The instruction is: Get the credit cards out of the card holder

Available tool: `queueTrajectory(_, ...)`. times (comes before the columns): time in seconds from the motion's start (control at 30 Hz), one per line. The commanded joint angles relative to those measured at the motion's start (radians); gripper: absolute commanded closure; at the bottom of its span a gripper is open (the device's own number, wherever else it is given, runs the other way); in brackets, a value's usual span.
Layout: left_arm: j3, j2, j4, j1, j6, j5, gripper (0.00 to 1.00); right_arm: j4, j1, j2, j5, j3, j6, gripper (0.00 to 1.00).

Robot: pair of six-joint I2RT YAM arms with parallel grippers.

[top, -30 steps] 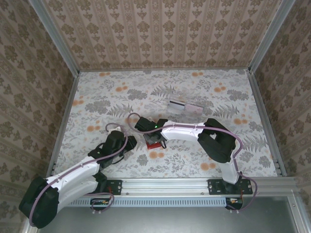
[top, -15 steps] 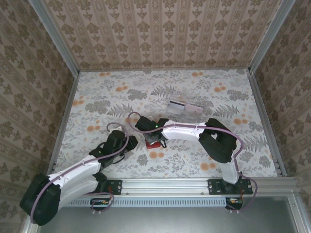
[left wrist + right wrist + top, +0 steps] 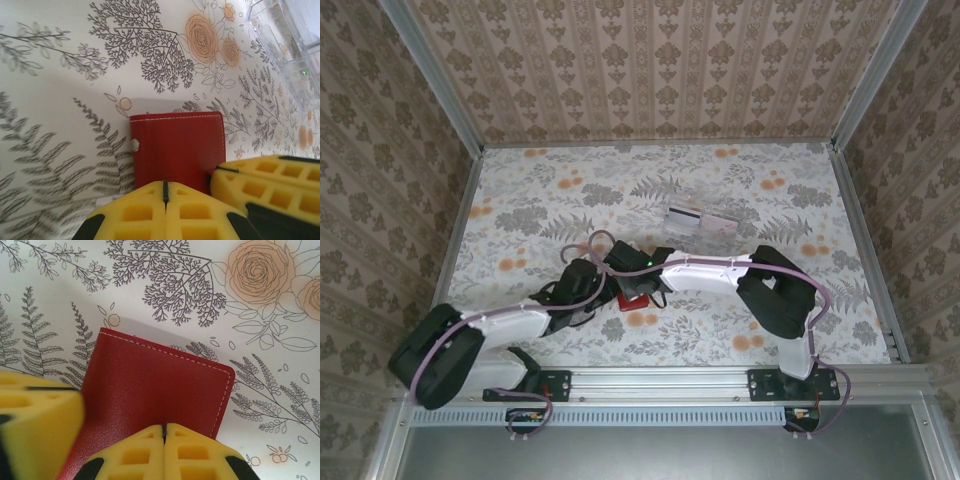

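Walls (image 3: 650,60): patterned wallpaper | table (image 3: 520,200): floral cloth | card holder (image 3: 150,385): folded, near centre

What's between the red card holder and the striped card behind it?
Top view: the right arm crosses over that stretch near the card holder; past it, bare tablecloth up to the striped card.

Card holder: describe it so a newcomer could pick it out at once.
On the flowered table, look near the front middle, where the left arm and right arm meet. The card holder lies there: a small closed red wallet with white stitching, unlike the pale, dark-striped card farther back.
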Motion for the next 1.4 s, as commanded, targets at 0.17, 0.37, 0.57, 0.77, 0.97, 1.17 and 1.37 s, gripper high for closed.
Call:
queueTrajectory(0.17,0.065,0.114,0.017,-0.035,-0.075,-0.021,1.0,0.069,-0.018,-0.043,-0.09,-0.058,0.058,1.0)
queueTrajectory(0.37,0.069,0.142,-0.14,-0.063,-0.102,-0.104,1.0,0.191,-0.064,-0.118,-0.178,-0.165,0.115,1.0)
queueTrajectory(0.57,0.064,0.235,-0.122,-0.065,-0.129,-0.104,1.0,0.357,-0.13,-0.231,-0.277,-0.305,0.194,1.0)
queueTrajectory(0.77,0.077,0.235,-0.062,-0.065,-0.105,-0.062,1.0,0.42,-0.178,-0.323,-0.35,-0.385,0.226,1.0)
queueTrajectory(0.97,0.195,0.016,-0.331,-0.058,0.026,-0.133,0.58,0.43,-0.189,-0.416,-0.353,-0.425,0.246,1.0)
queueTrajectory(1.17,0.217,-0.224,-0.517,0.023,0.126,-0.165,0.28,0.469,-0.188,-0.414,-0.416,-0.384,0.287,1.0)
queueTrajectory(1.37,0.177,-0.391,-0.61,0.09,0.162,-0.146,0.28,0.488,-0.17,-0.385,-0.452,-0.317,0.314,1.0)
